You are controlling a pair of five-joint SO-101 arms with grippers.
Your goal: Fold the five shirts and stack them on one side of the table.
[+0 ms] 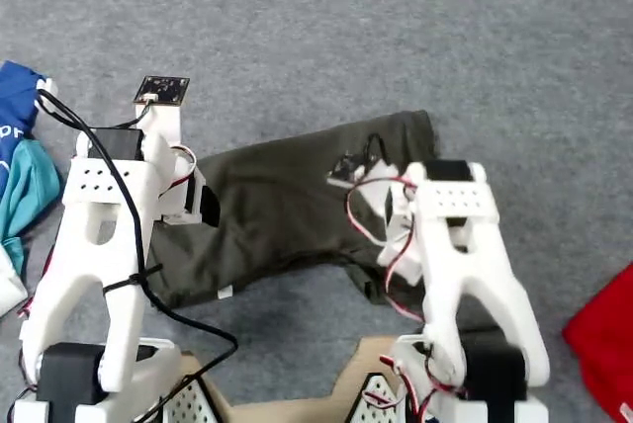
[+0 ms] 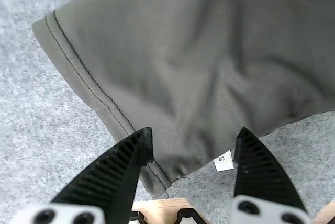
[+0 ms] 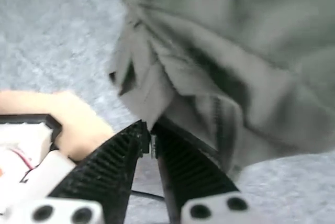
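On the grey table (image 1: 396, 38), seen from above, an olive shirt (image 1: 287, 215) lies in the middle, spread loosely and rumpled. The left arm (image 1: 104, 235) is over its one end and the right arm (image 1: 460, 245) over the other. A blue shirt (image 1: 25, 176) lies crumpled at one table edge and a red shirt (image 1: 603, 334) at the opposite edge, and no folded stack is in sight. From the left wrist, the left gripper (image 2: 194, 137) hangs with its fingers spread wide, straddling the shirt's stitched hem corner just beside a small white tag (image 2: 223, 161). From the right wrist, the right gripper (image 3: 152, 130) has its fingers pinched together on a bunched fold of the olive cloth. By my reading the task is at an early stage: this shirt's first fold is only being set up, and the others wait untouched.
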